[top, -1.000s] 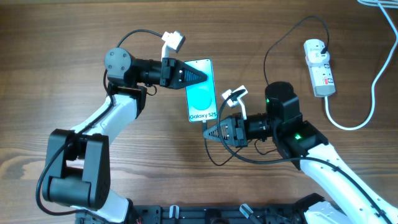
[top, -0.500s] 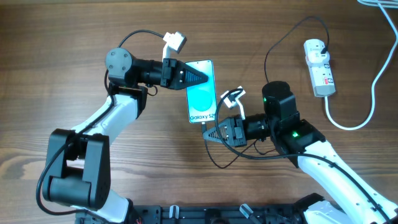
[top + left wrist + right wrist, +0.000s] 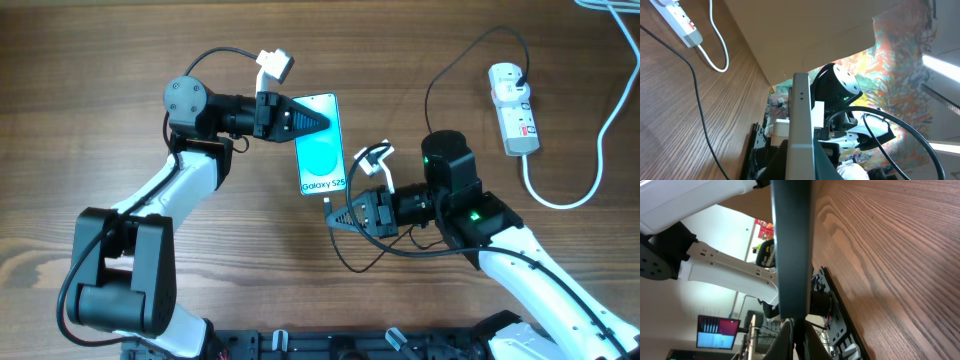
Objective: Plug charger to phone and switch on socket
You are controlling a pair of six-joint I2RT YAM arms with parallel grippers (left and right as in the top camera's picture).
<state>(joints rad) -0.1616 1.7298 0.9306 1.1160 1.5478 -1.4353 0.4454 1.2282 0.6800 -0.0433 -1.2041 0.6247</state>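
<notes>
Overhead, the left gripper (image 3: 318, 122) is clamping the phone (image 3: 325, 160) by its top end, with open table (image 3: 100, 60) all round. The right gripper (image 3: 337, 216) is pinching the charger (image 3: 427, 100) at the phone's bottom edge, and the socket (image 3: 513, 110) is lying well apart near the right edge. Both wrist views are showing the phone edge-on.

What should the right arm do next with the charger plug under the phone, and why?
Probably ease the right gripper a touch toward the phone's bottom edge to seat the plug. It is shut on the charger tip, lined up just below that edge, and the left gripper clamps the phone's top. Whether the plug is fully in, I cannot tell.
</notes>
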